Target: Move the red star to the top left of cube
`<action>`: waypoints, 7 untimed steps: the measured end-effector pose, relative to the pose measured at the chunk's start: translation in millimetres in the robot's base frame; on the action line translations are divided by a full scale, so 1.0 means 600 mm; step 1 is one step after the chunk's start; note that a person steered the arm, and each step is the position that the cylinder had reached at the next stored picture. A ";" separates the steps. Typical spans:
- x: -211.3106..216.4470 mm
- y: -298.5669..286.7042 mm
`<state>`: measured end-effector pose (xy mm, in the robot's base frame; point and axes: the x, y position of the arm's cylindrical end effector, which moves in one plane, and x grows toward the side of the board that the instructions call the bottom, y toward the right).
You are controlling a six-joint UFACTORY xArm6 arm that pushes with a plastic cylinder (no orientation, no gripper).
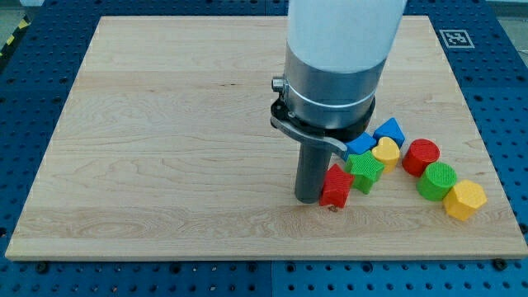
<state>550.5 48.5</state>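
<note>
camera view: you had no pincer, only my tip [311, 199] touching the left side of the red star-shaped block [336, 186]. the blue cube block [360, 143] sat up-right, green star-shaped block [365, 169] between. by my judgement, repositioning remained unfinished.

Green star [365, 170], yellow block [385, 152], red cylinder [421, 157], green cylinder [436, 181], yellow hexagon [464, 199] on wooden board [165, 124].

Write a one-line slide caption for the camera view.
My tip touches the red star's left side on the wooden board, beside a cluster of green, yellow, blue and red blocks.
</note>
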 end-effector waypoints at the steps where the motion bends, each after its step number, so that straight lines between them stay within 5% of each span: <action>1: 0.005 -0.016; 2: 0.065 -0.018; 4: 0.056 0.115; 7: 0.023 0.052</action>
<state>564.1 79.9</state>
